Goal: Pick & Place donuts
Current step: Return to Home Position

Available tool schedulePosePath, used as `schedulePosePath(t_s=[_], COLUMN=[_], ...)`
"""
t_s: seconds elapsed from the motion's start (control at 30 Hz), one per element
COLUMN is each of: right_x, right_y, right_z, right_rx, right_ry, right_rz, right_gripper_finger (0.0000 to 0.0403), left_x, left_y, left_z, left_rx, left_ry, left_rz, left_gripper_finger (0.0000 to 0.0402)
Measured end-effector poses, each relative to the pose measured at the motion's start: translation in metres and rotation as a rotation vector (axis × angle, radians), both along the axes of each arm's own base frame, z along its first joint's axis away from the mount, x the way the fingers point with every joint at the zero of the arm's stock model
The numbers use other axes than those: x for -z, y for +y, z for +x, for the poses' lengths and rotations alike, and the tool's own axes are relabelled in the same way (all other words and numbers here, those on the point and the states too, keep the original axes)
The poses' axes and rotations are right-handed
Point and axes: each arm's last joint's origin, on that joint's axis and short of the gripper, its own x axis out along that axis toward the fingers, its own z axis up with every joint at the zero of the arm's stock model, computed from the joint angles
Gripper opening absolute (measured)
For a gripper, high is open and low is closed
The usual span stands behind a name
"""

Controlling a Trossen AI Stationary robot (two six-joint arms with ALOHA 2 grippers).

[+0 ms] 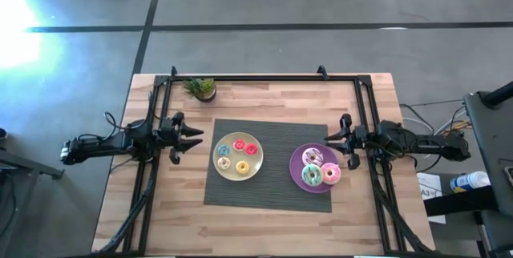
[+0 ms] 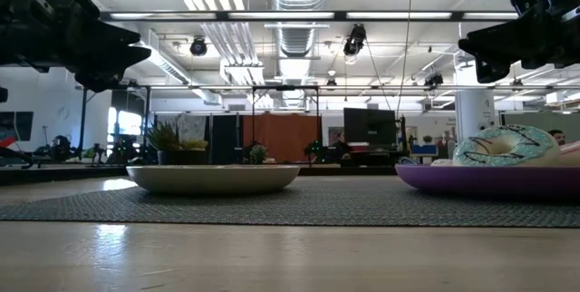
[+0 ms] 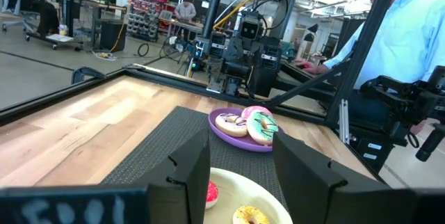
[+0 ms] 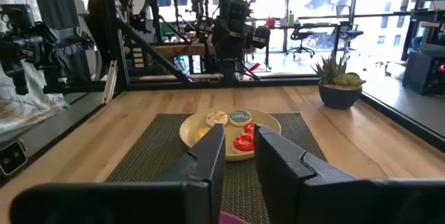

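A yellow plate [image 1: 238, 159] sits on the mat and carries several mini donuts: two red [image 1: 239, 146], a blue-and-cream one [image 1: 224, 151], a yellow one [image 1: 224, 163] and a cream one [image 1: 242, 167]. To its right, a purple plate [image 1: 315, 168] holds the white-sprinkled donut [image 1: 313, 157], the pink donut [image 1: 330, 173] and the green donut [image 1: 311, 176]. My left gripper [image 1: 199, 138] hovers open just left of the yellow plate, above the table [image 3: 240, 151]. My right gripper [image 1: 327, 139] hovers by the purple plate's far right rim, open with a narrow gap [image 4: 238, 132].
The dark woven mat [image 1: 272, 194] under both plates lies on the wooden table. A potted plant [image 1: 200, 89] stands near the far edge. Black frame rails [image 1: 264, 77] run along the far, left and right sides. A person in a blue shirt [image 3: 410, 36] stands beyond the table's right side.
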Motion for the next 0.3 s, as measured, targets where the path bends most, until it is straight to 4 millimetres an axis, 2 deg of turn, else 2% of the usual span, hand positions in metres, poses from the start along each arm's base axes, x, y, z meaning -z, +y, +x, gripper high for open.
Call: schedulePosePath(t_s=[0.3], right_x=[0.0], right_y=[0.0], right_z=[0.0], right_rx=[0.0], right_ry=[0.0], right_rz=[-0.001], right_gripper_finger=[0.0074], left_x=[0.0], left_y=[0.0], left_z=[0.0], left_rx=[0.0], left_ry=[0.0], left_rz=[0.0], left_gripper_finger=[0.0131])
